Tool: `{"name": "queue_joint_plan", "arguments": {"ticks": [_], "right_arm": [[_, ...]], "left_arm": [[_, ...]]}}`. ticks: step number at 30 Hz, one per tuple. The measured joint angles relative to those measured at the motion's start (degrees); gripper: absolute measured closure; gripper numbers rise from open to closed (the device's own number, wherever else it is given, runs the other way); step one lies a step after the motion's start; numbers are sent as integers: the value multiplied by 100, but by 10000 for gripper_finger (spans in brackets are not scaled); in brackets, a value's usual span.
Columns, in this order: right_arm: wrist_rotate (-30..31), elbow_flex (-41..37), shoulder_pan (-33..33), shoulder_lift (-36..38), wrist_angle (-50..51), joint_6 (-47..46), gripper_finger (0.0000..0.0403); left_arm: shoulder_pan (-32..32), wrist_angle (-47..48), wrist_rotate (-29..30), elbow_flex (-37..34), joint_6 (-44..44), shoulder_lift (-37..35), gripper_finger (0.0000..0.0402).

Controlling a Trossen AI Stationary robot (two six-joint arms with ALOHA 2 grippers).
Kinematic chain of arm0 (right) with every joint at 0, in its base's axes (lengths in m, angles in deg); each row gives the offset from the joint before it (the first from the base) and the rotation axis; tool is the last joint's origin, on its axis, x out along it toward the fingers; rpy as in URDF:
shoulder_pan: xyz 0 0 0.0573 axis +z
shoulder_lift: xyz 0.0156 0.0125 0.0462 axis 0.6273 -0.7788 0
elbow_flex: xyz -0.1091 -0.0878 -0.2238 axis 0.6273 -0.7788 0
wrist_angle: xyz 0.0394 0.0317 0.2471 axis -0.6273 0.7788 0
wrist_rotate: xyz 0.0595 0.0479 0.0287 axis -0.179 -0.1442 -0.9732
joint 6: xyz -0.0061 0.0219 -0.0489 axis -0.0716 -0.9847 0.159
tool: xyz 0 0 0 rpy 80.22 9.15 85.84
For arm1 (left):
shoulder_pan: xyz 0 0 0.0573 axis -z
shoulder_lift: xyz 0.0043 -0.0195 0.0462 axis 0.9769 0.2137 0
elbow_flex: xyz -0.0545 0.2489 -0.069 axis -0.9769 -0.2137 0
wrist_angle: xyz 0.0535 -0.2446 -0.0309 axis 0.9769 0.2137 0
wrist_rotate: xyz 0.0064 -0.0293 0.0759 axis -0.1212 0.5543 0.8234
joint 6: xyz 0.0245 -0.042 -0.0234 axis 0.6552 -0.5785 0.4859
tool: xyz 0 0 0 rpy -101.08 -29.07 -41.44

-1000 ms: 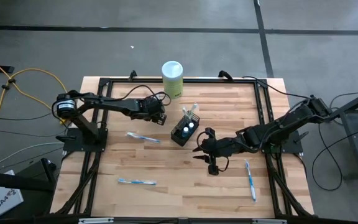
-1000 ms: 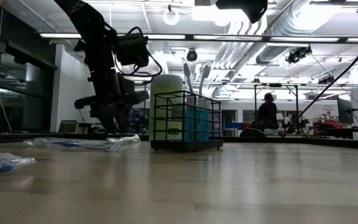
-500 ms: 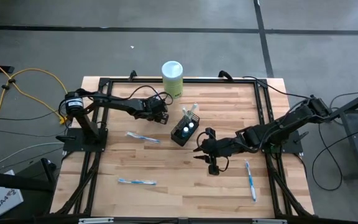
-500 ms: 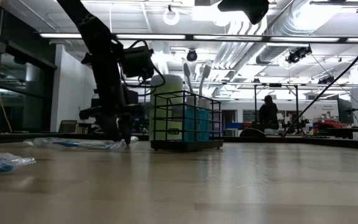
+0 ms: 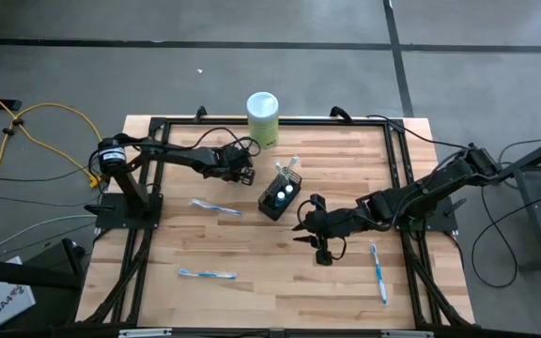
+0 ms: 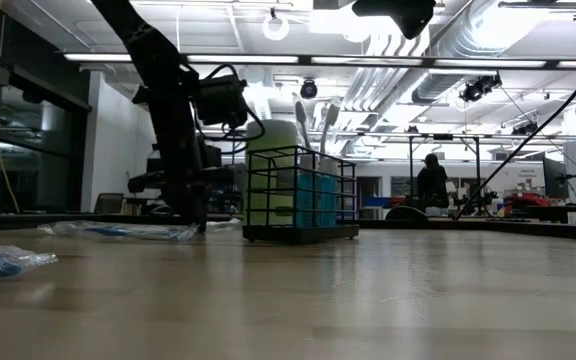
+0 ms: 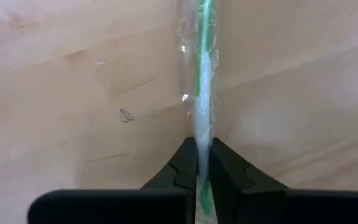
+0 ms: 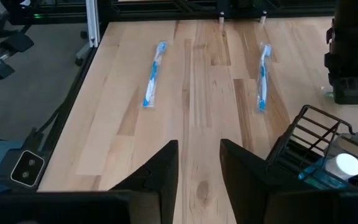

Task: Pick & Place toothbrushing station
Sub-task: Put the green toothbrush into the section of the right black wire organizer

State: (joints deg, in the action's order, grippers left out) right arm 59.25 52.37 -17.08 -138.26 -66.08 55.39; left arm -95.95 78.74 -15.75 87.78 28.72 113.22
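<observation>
Left wrist view: left gripper [image 7: 202,144] has its fingers pressed together on a clear-wrapped green-and-white toothbrush [image 7: 202,87]. The brush lies flat on the wooden table [image 7: 73,93] and runs straight out ahead of the fingertips. The wrap is pinched near one end of the brush.

High view: left gripper [image 5: 244,177] is low over the table. The wire-mesh holder [image 5: 272,205] sits near it, on the side towards the right arm. The holder is upright, with toothbrushes [image 5: 292,167] sticking out of the top and two white-capped teal tubes [image 5: 284,192] inside. The green canister [image 5: 262,117] with a white lid stands beyond the left gripper, at the table's far edge.

Right gripper [image 5: 319,246] is close to the holder on the other side, not touching it. So the holder sits between the two grippers. In the right wrist view its fingers [image 8: 160,171] are spread with only bare table in the gap, and the holder [image 8: 309,134] is just off to one side of them.

Loose wrapped blue-and-white brushes:
- one [image 5: 216,207] near the left gripper
- one [image 5: 207,274] well away from it, towards the near edge
- one [image 5: 378,270] just beside the right gripper, on its arm side

Low view: holder [image 6: 301,195] stands flat on the table, with the canister [image 6: 268,165] behind it.
</observation>
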Motion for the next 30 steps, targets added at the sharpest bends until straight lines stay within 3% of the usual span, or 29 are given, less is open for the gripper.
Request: {"name": "queue_joint_plan", "arguments": {"ticks": [8, 18, 30], "right_arm": [[-13, 0, 1, 0, 37, -11, 294], [-15, 0, 1, 0, 94, -26, 294], [28, 0, 1, 0, 83, -26, 294]], "left_arm": [[53, 71, 170, -12, 153, -75, 392], [363, 981, 1343, -39, -450, -655, 392], [2081, 619, 2786, -31, 159, -2112, 392]]}}
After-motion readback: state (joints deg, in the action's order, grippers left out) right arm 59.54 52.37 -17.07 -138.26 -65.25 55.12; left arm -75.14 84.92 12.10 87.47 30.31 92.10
